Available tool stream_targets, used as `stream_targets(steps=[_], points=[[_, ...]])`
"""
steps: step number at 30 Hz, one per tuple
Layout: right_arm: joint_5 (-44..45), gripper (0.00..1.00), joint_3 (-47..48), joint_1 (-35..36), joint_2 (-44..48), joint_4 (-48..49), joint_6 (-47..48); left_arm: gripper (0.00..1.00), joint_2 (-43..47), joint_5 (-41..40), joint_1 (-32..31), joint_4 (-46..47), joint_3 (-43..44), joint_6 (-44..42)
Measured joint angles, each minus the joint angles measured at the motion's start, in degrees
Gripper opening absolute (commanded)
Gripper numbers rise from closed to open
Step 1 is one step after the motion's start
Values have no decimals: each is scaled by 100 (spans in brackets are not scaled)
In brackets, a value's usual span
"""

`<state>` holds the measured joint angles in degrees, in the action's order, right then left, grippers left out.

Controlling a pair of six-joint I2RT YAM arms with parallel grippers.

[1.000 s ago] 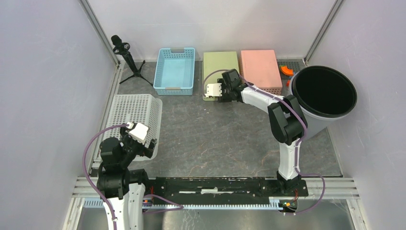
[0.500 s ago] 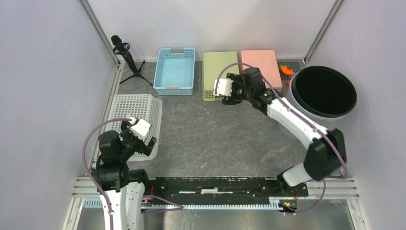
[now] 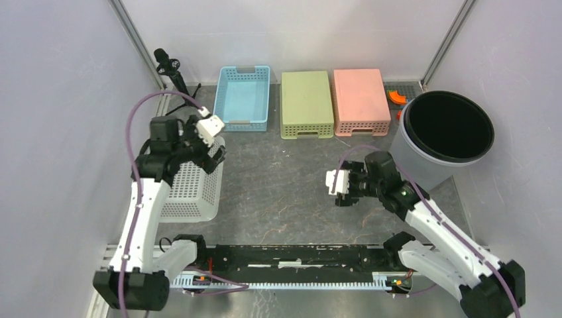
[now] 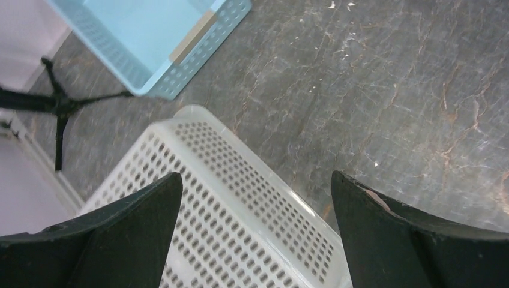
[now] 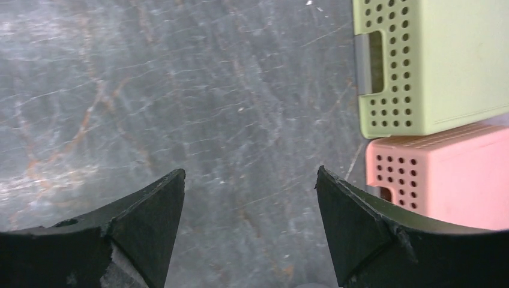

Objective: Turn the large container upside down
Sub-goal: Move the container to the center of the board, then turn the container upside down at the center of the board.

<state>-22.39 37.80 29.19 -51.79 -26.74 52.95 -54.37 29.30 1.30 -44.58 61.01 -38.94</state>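
Large white container [image 3: 192,189] lies at 9 o'clock on the grey table [image 3: 285,192], against the left edge. It is a perforated plastic basket with rounded corners and a broad holed face turned up. I cannot settle whether that face is its underside or its floor seen from inside. Its far end is covered by my left arm in the top view, and the left wrist view cuts off its near part [image 4: 240,240].

Toward 4 o'clock the right gripper [image 3: 338,192] hangs over bare table, jaws apart and holding nothing; its wrist camera [image 5: 249,228] shows only stone between them.

The left gripper [image 3: 213,158] sits above the container's far right corner, jaws spread wide with nothing in them [image 4: 255,222]. It does not touch the plastic.

Along the far side, from 11 to 1 o'clock, run a blue basket [image 3: 243,96] with its mouth up, a green basket [image 3: 306,103] and a pink basket [image 3: 360,99], the last two side by side. A grey bucket [image 3: 417,159] with a dark inside stands at 2 o'clock. A small orange thing [image 3: 396,97] behind it is too small to identify. A black tripod [image 3: 177,79] stands at 11 o'clock.
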Motion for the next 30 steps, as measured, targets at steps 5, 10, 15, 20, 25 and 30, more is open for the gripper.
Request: stream_targets(steps=[5, 10, 15, 20, 25, 30], points=[[-166, 86, -717, 2, 940, -39, -201, 100, -846, -730, -1045, 487, 39, -319], [-216, 87, -1259, -4, 1541, 127, -260, 100, -1932, -1032, -1279, 879, 435, -557], [-240, 87, -1484, -72, 1626, 232, -256, 100, -2935, -1126, -1318, 1351, 903, -813], [-214, 87, -1497, -87, 1582, 310, -214, 97, -3956, -1303, -1344, 1631, 1513, -962], [-203, 87, -1523, -87, 1541, 334, -160, 88, -4903, -1639, -1344, 1797, 2092, -1099], [-190, 87, -1550, -87, 1484, 345, -96, 77, -5440, -1867, -1344, 1827, 2444, -1178]])
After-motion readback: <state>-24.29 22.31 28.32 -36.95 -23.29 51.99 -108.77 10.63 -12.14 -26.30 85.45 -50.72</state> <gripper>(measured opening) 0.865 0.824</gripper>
